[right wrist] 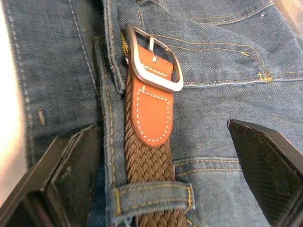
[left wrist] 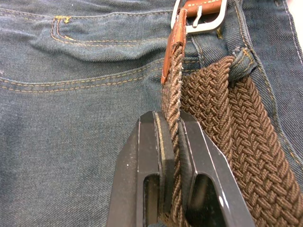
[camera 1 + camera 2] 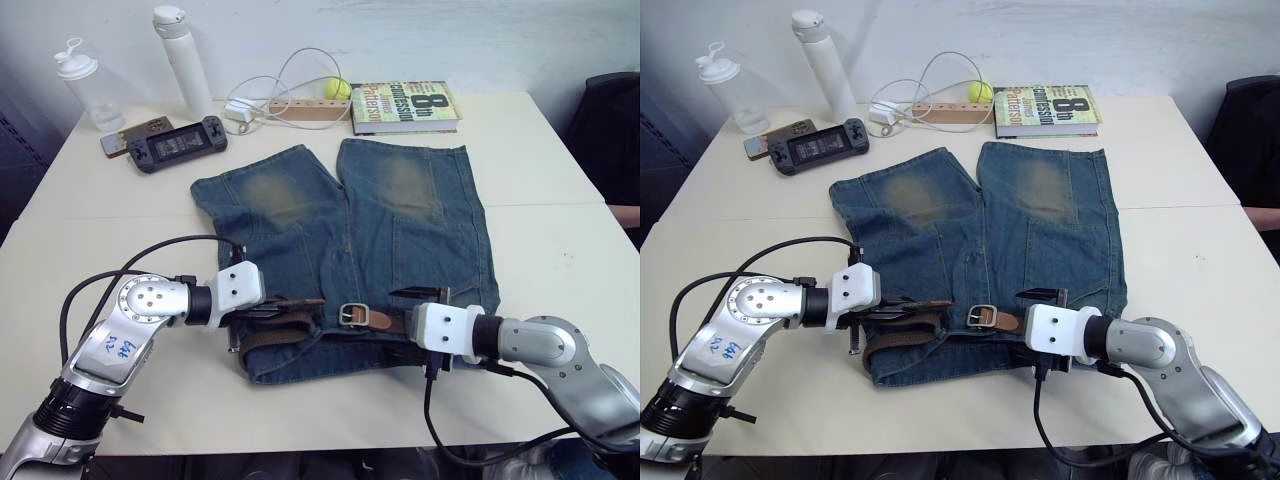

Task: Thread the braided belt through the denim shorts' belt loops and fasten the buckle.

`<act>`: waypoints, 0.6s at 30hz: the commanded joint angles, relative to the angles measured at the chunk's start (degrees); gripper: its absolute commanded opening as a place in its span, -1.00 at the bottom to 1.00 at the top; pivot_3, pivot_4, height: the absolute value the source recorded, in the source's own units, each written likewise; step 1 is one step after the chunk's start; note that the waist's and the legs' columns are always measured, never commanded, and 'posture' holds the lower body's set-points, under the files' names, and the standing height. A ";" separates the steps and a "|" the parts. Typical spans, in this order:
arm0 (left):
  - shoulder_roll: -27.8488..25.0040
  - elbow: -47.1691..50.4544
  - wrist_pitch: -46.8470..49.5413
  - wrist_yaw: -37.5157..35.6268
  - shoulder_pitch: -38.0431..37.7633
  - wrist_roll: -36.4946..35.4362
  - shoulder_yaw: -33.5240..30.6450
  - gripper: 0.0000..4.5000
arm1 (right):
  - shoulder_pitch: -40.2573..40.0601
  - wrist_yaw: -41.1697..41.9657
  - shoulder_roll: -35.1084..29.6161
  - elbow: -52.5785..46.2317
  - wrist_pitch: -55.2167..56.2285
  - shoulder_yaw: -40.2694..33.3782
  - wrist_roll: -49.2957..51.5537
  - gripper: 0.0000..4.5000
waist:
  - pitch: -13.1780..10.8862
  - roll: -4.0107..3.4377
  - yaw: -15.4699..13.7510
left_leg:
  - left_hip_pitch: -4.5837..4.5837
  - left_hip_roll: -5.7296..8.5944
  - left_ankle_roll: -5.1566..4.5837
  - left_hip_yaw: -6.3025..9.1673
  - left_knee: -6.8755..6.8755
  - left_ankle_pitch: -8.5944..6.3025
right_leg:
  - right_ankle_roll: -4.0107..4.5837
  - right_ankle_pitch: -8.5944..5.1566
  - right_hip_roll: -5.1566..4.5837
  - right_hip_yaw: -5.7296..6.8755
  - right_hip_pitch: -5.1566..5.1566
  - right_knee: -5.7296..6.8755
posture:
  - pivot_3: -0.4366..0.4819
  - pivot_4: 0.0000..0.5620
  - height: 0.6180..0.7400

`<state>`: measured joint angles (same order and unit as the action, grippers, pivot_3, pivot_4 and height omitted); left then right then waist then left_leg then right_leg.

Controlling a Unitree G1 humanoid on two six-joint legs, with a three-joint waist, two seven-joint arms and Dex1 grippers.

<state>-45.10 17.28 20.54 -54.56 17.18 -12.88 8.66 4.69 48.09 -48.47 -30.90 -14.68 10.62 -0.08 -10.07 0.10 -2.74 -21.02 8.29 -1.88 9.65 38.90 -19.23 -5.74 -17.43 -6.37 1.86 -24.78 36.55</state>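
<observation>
The denim shorts (image 3: 340,220) lie flat on the table, waistband toward me. The braided belt (image 3: 285,328) runs along the waistband. Its silver buckle (image 3: 352,314) with an orange leather tab rests near the fly. My left gripper (image 2: 171,118) is shut on the strap of the belt, just left of the buckle (image 2: 201,19) and beside a belt loop (image 2: 241,64) that the strap passes through. My right gripper (image 1: 161,127) is open, its fingers straddling the strap right of the buckle (image 1: 154,59). Another belt loop (image 1: 151,196) crosses the strap there.
Along the far edge of the table stand a book (image 3: 405,106), a tennis ball (image 3: 338,89), a wooden power strip with a white cable (image 3: 290,108), a white bottle (image 3: 183,60), a clear bottle (image 3: 88,88), a game console (image 3: 178,144) and a phone (image 3: 130,135).
</observation>
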 commanded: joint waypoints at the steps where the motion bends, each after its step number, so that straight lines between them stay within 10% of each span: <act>1: 0.34 0.79 -0.64 0.03 0.48 0.59 -0.28 -1.00 | 0.54 -1.00 1.59 -0.26 1.77 -0.12 -0.73 0.98 | 0.00 0.00 0.03 | 0.00 0.00 0.00 -0.01 0.00 0.00 | 0.00 0.00 0.01 -0.02 0.00 0.00 | -0.05 -0.47 1.00; 9: 3.69 -1.12 -0.15 0.31 3.81 1.41 2.31 -1.00 | 2.58 -3.40 5.22 1.53 2.62 0.93 -3.40 0.69 | 0.01 0.01 -0.04 | 0.06 -0.03 -0.01 -0.10 0.00 -0.02 | -0.01 0.01 0.06 -0.15 0.00 0.04 | -0.05 -0.47 1.00; 18: 4.40 -6.16 -1.16 1.85 5.66 3.20 0.74 -1.00 | 1.50 -8.78 11.25 1.89 -2.29 -1.72 -2.68 -0.97 | 0.02 0.04 0.28 | -0.04 -0.06 -0.01 -0.58 -0.02 -0.02 | -0.02 0.01 0.15 -0.69 -0.50 0.39 | -0.05 -0.47 1.00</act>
<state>-40.98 10.96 19.81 -53.93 22.08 -10.25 11.32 6.26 41.98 -38.83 -27.99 -15.11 11.89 -3.94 -10.05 0.13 -2.45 -21.05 8.23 -1.89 9.02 38.87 -19.25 -5.76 -17.42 -6.22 1.10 -25.34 36.99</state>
